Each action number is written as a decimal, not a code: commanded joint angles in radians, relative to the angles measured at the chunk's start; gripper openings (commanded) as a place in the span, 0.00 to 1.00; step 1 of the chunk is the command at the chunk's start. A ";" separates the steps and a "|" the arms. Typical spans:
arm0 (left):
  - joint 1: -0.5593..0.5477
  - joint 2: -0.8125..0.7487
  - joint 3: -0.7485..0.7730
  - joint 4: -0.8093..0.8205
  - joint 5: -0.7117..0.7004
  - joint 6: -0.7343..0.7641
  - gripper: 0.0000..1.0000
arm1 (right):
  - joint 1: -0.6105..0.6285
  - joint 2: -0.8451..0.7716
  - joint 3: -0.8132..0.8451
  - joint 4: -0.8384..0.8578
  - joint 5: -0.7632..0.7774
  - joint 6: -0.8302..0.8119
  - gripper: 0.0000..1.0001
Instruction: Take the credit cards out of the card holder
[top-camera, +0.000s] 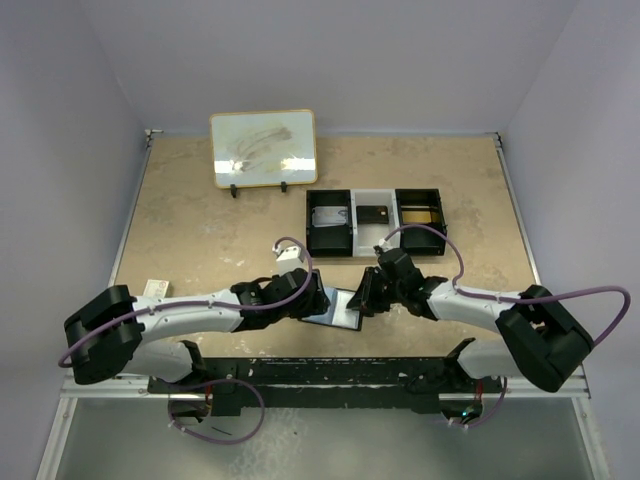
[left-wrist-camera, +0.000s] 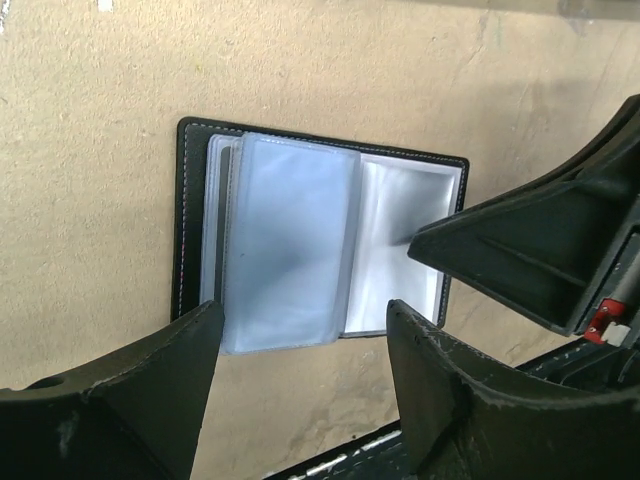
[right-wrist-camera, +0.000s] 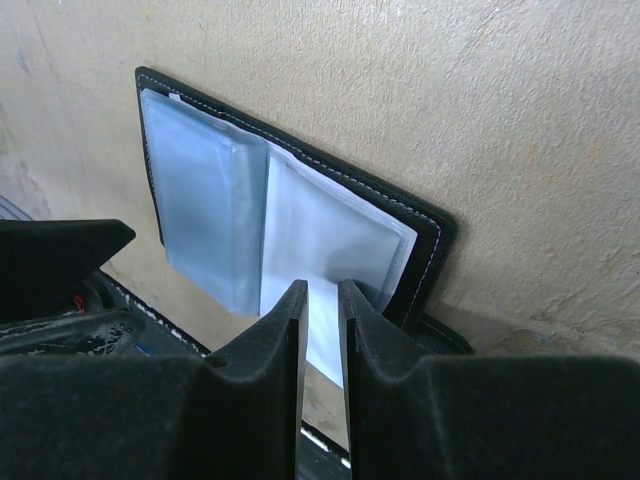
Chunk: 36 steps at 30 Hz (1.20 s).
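The card holder (top-camera: 338, 308) (left-wrist-camera: 300, 240) (right-wrist-camera: 230, 200) lies open and flat on the tan table near the front edge. It has a black cover and shiny blue-grey clear sleeves, fanned at its left side. I cannot tell whether any credit cards sit in the sleeves. My left gripper (top-camera: 316, 298) (left-wrist-camera: 305, 310) hovers open over the holder's near edge, nothing between its fingers. My right gripper (top-camera: 363, 294) (right-wrist-camera: 320, 287) points down at the right-hand panel, its jaws a narrow slit apart with only the panel showing through. One of its fingers (left-wrist-camera: 520, 240) reaches that panel's right side.
A black-and-white three-compartment tray (top-camera: 353, 232) stands behind the grippers, with a card in each compartment. A small whiteboard (top-camera: 263, 148) stands at the back left. A small white item (top-camera: 155, 288) lies at the left edge. The black mounting rail (top-camera: 330, 375) runs along the front.
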 joint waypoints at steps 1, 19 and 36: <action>0.003 0.020 -0.003 0.011 0.027 0.036 0.64 | 0.000 0.006 -0.034 -0.042 0.054 -0.017 0.23; 0.002 0.063 0.005 0.087 0.088 0.007 0.55 | 0.000 0.027 -0.052 -0.023 0.039 -0.015 0.23; -0.001 0.095 0.016 0.255 0.171 -0.049 0.51 | 0.000 0.024 -0.047 -0.019 0.038 0.002 0.23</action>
